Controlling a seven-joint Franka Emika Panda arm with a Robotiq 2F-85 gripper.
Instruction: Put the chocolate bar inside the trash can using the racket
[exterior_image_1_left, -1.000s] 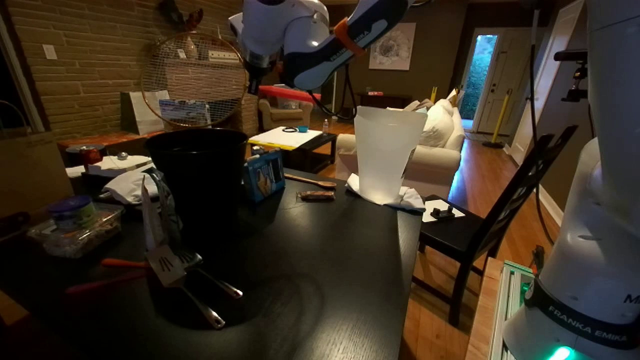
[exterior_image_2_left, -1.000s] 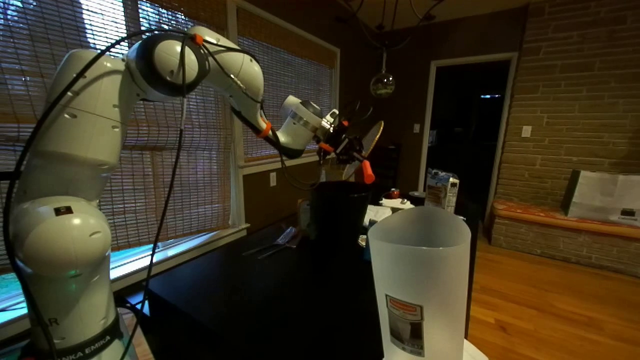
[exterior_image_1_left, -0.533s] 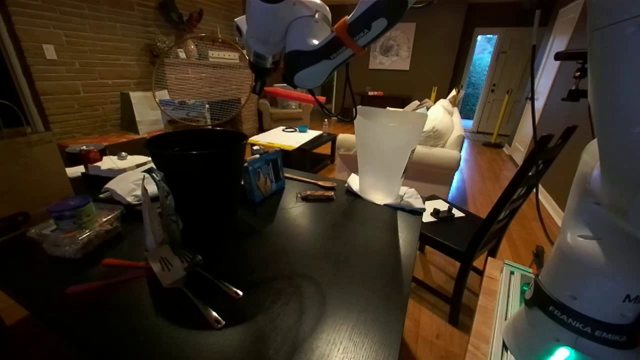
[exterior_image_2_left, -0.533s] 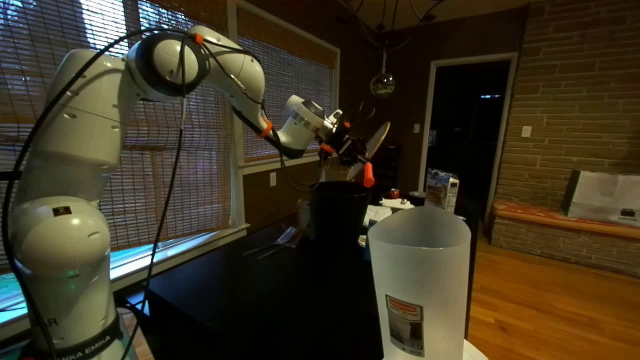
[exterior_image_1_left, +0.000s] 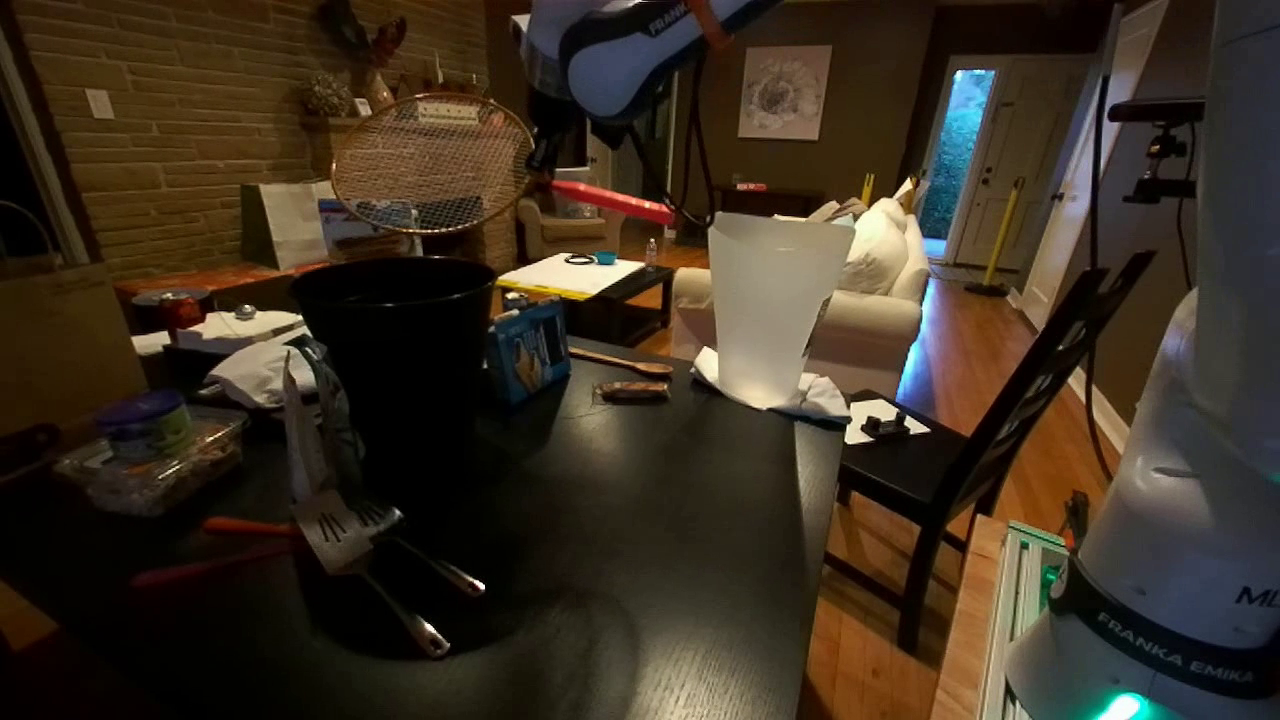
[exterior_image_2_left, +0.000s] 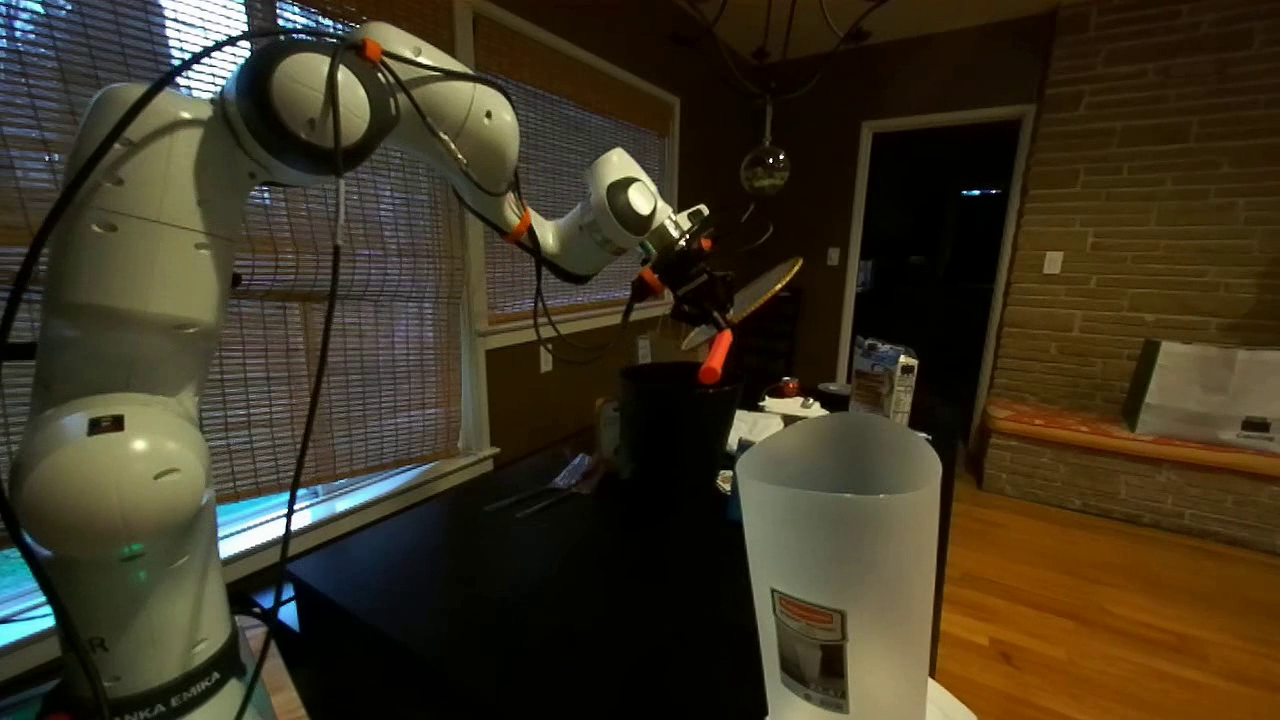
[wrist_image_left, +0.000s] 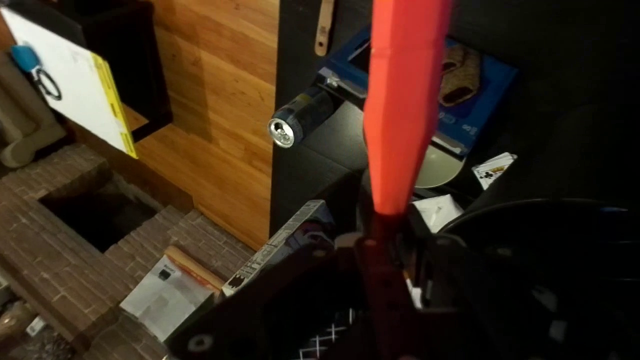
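One pincer (wrist_image_left: 392, 212) clamped snug on red-orange handle (wrist_image_left: 405, 105) of round, orange-brown-rimmed mesh racket (exterior_image_1_left: 440, 165). Small oblong brownish wrapped bar (exterior_image_1_left: 632, 391), maybe our chocolate, sits on black desk (exterior_image_1_left: 640, 500). Steeply tilted head could shove it off edge; low swing could topple tall black cylindrical trash can (exterior_image_1_left: 405, 360). We read "FRANKA EMIKA" on white arm (exterior_image_1_left: 1170, 560); red-topped label (exterior_image_2_left: 810, 650) on frosted tapered container (exterior_image_2_left: 890, 590) too blurry.

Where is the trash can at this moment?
In an exterior view, the trash can stands on the dark table, left of centre, with the blue box just to its right.

The black table (exterior_image_1_left: 690, 500) carries trash can (exterior_image_1_left: 400, 350), blue box (exterior_image_1_left: 530, 352) and spatulas (exterior_image_1_left: 347, 550)
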